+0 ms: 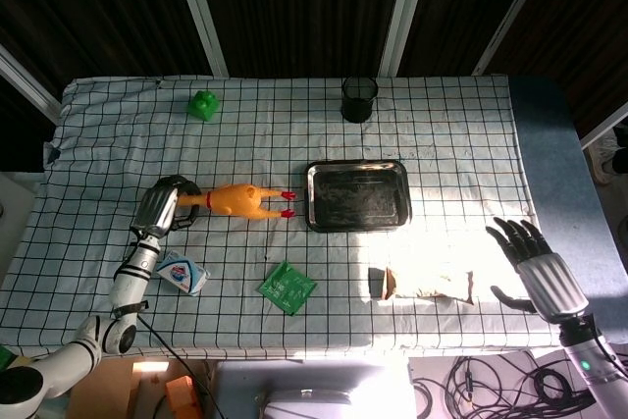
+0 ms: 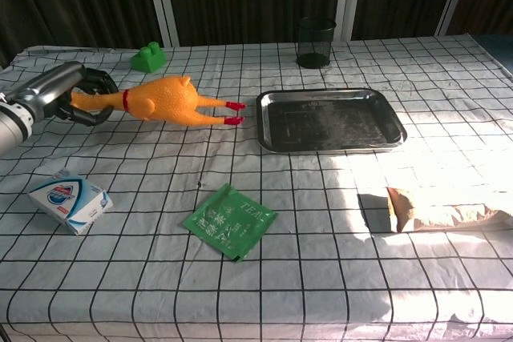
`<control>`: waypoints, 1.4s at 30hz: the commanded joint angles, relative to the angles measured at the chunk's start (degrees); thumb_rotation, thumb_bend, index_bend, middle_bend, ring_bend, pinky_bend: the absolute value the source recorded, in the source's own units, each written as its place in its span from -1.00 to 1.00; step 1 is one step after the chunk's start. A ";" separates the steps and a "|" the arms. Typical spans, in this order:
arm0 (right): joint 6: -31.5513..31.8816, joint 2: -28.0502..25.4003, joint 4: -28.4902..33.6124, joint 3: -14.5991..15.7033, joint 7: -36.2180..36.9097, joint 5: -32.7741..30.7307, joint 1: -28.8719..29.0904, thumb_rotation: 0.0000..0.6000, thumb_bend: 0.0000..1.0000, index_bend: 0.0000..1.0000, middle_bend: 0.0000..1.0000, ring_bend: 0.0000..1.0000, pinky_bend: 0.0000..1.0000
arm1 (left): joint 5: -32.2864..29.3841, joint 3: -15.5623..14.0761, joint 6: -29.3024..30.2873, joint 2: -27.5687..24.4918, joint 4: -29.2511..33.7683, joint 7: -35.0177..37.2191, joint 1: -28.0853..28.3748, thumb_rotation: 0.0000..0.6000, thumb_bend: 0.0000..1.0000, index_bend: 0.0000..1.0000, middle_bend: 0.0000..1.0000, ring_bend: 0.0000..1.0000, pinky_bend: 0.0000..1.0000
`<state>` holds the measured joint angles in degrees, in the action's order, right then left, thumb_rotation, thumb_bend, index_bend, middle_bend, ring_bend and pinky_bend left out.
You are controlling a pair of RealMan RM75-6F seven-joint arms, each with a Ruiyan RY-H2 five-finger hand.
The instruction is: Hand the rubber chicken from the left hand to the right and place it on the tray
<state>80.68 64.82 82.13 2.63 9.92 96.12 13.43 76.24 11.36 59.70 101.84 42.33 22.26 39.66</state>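
My left hand [image 1: 162, 209] [image 2: 56, 94] grips the head end of the orange rubber chicken [image 1: 240, 200] [image 2: 164, 101] and holds it lifted above the checked cloth, its red feet pointing right toward the tray. The steel tray [image 1: 357, 194] [image 2: 330, 120] lies empty just right of the chicken's feet. My right hand [image 1: 535, 264] hangs with fingers spread near the table's right front edge, far from the chicken; the chest view does not show it.
A blue-white box [image 1: 183, 273] [image 2: 70, 200] and a green tea packet [image 1: 287, 288] [image 2: 229, 220] lie in front. A brown snack bag [image 1: 424, 284] [image 2: 445, 212] sits front right. A green block [image 1: 203, 104] [image 2: 150, 58] and black mesh cup [image 1: 359, 98] [image 2: 316, 42] stand at the back.
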 commanded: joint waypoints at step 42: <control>-36.68 17.82 9.87 -16.14 -21.39 -40.75 42.73 1.00 -0.64 -1.00 -1.00 -1.00 -1.00 | 2.88 0.22 5.32 1.33 24.62 -13.21 0.19 1.00 0.86 0.01 0.34 -0.17 0.33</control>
<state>42.76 80.22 93.71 -13.81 -9.45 57.05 54.76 78.85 11.66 64.69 102.94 67.24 9.45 39.77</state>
